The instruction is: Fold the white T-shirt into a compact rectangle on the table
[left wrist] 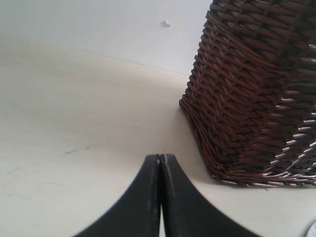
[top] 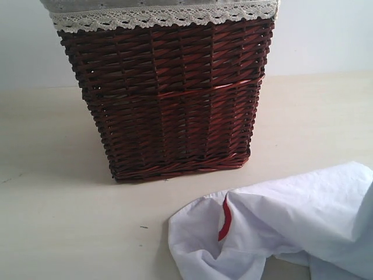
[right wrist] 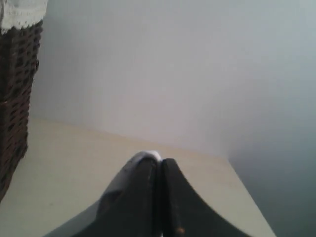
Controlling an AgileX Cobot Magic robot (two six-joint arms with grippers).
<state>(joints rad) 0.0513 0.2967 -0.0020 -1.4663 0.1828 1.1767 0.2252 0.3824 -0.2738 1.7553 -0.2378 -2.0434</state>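
The white T-shirt [top: 291, 216] lies crumpled on the table [top: 58, 227] at the front right of the exterior view, with a red curved mark showing in a fold, and it runs out of frame to the right. In the right wrist view my right gripper [right wrist: 159, 163] is shut, a bit of the white T-shirt [right wrist: 144, 158] pinched at its tips and draping down over one finger. My left gripper [left wrist: 161, 157] is shut with nothing in it, well above bare table [left wrist: 74, 123] beside the basket. Neither gripper shows in the exterior view.
A tall dark wicker basket [top: 175, 99] with a white lace rim stands at the middle back of the table, close behind the shirt. It fills one side of the left wrist view [left wrist: 256, 89] and edges the right wrist view [right wrist: 17, 98]. A pale wall rises behind.
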